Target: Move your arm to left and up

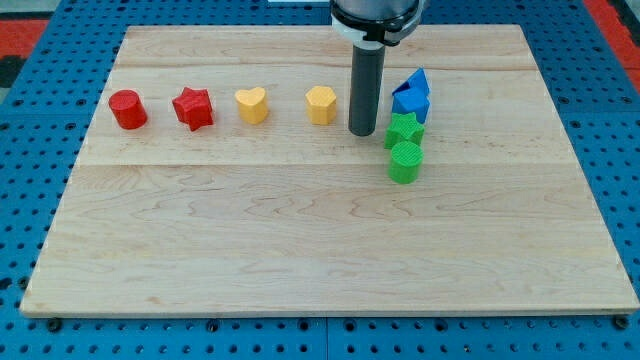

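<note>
My tip (362, 132) rests on the wooden board (300, 250), right of centre near the view's top. It stands just right of the yellow hexagon block (321, 104) and just left of the green star block (404, 130) and the two blue blocks (411, 96). A green cylinder (405, 162) sits below the green star. Further to the view's left lie a yellow heart (252, 104), a red star (193, 108) and a red cylinder (128, 109), in a row.
The board lies on a blue pegboard surface (40, 150). The arm's dark body (378, 18) hangs over the board's top edge above the rod.
</note>
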